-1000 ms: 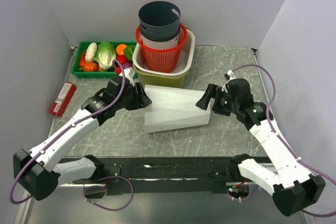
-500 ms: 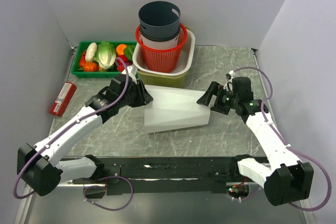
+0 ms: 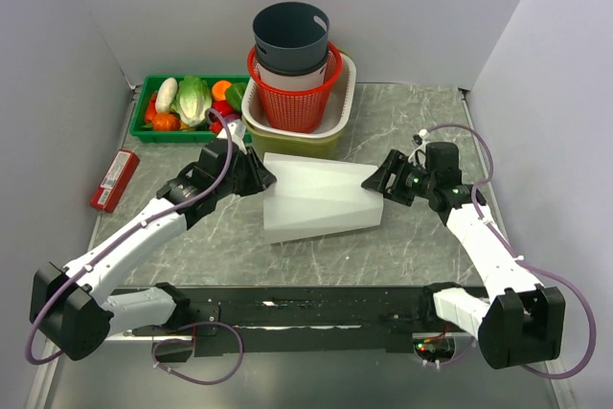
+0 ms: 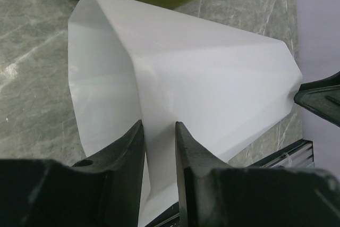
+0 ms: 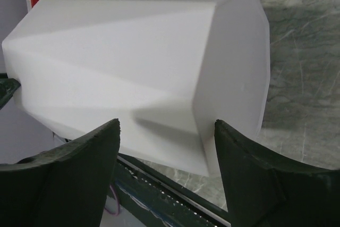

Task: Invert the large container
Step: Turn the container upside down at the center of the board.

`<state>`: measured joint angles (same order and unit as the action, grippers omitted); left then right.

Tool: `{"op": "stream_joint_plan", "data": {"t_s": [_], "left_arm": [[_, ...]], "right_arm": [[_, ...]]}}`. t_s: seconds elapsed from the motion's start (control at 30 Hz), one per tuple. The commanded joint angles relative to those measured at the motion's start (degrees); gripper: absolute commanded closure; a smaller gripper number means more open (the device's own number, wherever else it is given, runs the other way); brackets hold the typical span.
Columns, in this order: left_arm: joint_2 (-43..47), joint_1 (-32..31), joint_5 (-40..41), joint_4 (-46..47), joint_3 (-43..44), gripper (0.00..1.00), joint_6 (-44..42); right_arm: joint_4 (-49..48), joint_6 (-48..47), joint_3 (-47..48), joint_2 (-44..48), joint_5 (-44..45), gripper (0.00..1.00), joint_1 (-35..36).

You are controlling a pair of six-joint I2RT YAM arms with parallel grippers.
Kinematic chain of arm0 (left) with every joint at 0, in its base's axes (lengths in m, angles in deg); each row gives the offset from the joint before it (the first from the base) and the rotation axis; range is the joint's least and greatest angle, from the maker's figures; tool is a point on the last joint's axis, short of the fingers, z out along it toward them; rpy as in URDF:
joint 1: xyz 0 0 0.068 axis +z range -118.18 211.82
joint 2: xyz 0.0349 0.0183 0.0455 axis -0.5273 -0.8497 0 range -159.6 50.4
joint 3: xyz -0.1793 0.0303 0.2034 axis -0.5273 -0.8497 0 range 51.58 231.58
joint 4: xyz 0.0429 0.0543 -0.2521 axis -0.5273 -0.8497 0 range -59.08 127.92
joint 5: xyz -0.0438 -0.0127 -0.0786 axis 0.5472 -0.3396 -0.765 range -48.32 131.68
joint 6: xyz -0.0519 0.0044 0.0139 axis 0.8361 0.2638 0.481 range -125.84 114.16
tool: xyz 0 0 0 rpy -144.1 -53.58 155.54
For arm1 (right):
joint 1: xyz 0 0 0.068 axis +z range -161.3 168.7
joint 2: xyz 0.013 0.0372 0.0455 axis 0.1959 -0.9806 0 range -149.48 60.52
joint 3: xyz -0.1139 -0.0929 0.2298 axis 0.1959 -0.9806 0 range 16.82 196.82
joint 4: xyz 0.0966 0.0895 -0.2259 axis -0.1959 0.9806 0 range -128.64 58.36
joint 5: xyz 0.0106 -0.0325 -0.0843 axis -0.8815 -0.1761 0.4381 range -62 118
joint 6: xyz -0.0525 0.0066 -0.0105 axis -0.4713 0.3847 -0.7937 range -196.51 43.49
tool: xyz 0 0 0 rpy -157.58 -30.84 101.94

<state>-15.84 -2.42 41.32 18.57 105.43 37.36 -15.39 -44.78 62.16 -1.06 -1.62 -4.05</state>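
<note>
At centre left of the top view, the left gripper [image 3: 261,175] is sitting at the wide end of the large container [image 3: 321,200]. Its fingers [image 4: 125,147] are standing narrow with the white wall running up between them. Whether they are already biting on it I cannot tell.

The container is lying on its side in the middle of the counter [image 3: 412,117], just below the olive tub [image 3: 292,144]. Its long axis is running left to right across the frame, from the wide end to the narrow end.

At centre right, the right gripper [image 3: 375,182] is meeting that narrow end with its fingers [image 5: 87,152] spread wide, one to each side of the closed base. Each arm is therefore holding station at its own end, so the flip probably depends on both ends rising together.

The left wrist view is showing the wall caught in the slot and a dark right fingertip touching the far corner. The right wrist view alone is showing the flat, many-sided base.
</note>
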Motion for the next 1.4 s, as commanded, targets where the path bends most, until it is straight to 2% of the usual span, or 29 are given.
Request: {"op": "stream_joint_plan", "data": {"t_s": [0.0,0.1,0.23,0.57,0.9,1.37], "left_arm": [[-0.30,-0.39,-0.95,-2.01,-3.83,0.75,-0.66],[0.23,-0.39,-2.62,0.01,-5.85,0.76,0.13],[0.58,-0.39,-3.76,1.07,-7.17,0.76,0.66],[2.34,-0.48,-5.18,2.39,-8.49,0.76,1.27],[3.83,-0.83,-7.90,3.53,-9.28,0.75,1.62],[4.10,-2.85,-10.01,9.42,-13.94,0.73,5.75]], "right_arm": [[-8.21,2.90,-0.78,4.79,-6.32,0.28,0.31],[-10.23,4.39,-1.13,7.60,-8.07,0.39,0.31],[-11.12,5.89,-1.05,9.81,-10.10,0.42,0.49],[-10.50,7.64,1.06,11.66,-13.96,0.43,1.72],[-6.54,7.12,8.35,14.74,-12.47,0.42,5.06],[-6.02,7.65,16.17,11.76,-3.78,0.41,18.59]]}}
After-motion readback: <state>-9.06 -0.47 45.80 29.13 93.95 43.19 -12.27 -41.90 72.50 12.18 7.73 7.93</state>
